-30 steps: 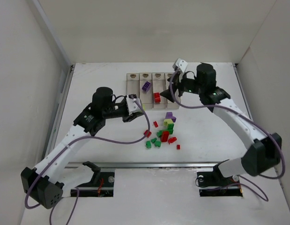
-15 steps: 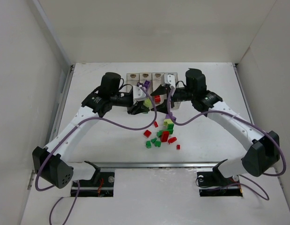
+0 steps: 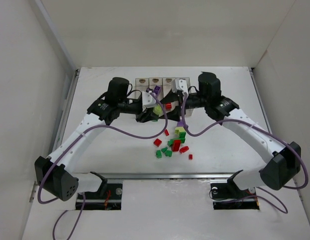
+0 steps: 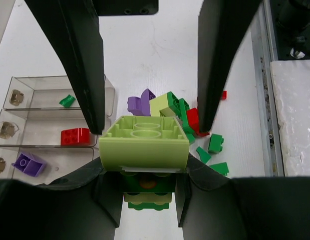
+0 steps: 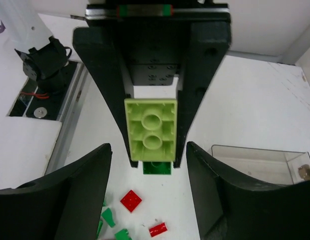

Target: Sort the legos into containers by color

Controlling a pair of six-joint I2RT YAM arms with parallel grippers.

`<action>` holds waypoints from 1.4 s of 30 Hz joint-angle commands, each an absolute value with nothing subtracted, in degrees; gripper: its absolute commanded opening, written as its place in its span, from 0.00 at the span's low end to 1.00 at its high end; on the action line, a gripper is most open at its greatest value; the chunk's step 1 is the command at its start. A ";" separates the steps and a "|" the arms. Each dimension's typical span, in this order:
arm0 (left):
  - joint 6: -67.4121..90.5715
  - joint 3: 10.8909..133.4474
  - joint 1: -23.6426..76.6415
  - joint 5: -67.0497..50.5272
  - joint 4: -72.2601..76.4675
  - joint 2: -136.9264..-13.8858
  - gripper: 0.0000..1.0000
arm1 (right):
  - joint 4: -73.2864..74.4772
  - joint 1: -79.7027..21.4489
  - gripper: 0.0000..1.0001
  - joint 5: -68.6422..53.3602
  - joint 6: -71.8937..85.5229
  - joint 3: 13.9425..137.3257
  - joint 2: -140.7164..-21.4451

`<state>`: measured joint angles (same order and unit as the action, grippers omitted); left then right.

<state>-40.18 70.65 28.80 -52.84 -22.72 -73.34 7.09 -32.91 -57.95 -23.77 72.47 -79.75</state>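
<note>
Presently the left (image 4: 147, 120) claw pinches a pale yellow-green brick (image 4: 143, 142) between its fingers.

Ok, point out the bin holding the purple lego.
The bin second from left in the top view: it alone holds a purple lego; its right neighbour holds a red one.

R arm (image 3: 230, 111) a bit further right.

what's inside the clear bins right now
In the left wrist view, three bins show one brick each: a green brick, a red brick and a purple brick. The gripper body hides whatever lies below these.
</note>
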 commanded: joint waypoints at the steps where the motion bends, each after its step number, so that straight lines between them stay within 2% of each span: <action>1: -40.25 72.77 28.74 -54.49 -22.68 -72.51 0.00 | 5.63 -35.16 0.66 -56.08 -22.94 75.32 -79.63; 7: -40.51 72.16 28.74 -54.49 -23.82 -72.51 0.00 | 5.63 -35.77 0.55 -56.07 -21.01 77.70 -80.95; 11: -41.04 71.02 28.74 -55.11 -23.82 -71.46 0.00 | 5.63 -35.77 0.37 -54.67 -21.01 78.22 -80.95; 12: -41.04 71.02 28.74 -55.11 -23.82 -71.46 0.00 | 5.63 -35.77 0.22 -54.67 -21.01 78.22 -80.95; 15: -41.04 70.49 28.74 -55.11 -23.29 -71.46 0.00 | 5.63 -35.77 0.00 -54.67 -19.87 78.22 -80.95; 22: -37.36 63.48 28.21 -46.24 -23.82 -68.03 0.00 | 5.10 -33.32 0.00 -46.24 -15.65 78.83 -80.94; 25: -34.99 58.47 28.21 -40.46 -21.80 -64.70 0.00 | -1.38 -30.85 0.00 -42.81 -6.82 79.45 -83.31; 27: -32.10 55.91 28.21 -37.63 -19.00 -61.55 0.00 | -5.61 -31.37 0.00 -36.24 -2.74 80.32 -85.07; 29: -30.24 52.41 28.21 -32.89 -15.93 -59.34 0.00 | -8.52 -33.47 0.00 -25.64 2.62 82.34 -89.98; 33: -25.49 47.91 27.69 -21.99 -11.27 -54.24 0.00 | -8.53 -34.19 0.00 -19.01 10.18 91.04 -103.07; 39: -24.96 44.57 27.69 -13.37 -10.55 -50.89 0.00 | -8.53 -34.19 0.00 -16.61 14.76 103.26 -120.04; 40: -24.35 43.78 27.69 -13.36 -9.94 -50.89 0.00 | -8.53 -34.19 0.08 -16.00 14.77 104.23 -121.28; 42: -23.74 43.07 27.08 -14.06 -9.32 -50.36 0.00 | -8.53 -34.19 0.12 -16.00 15.29 106.52 -124.17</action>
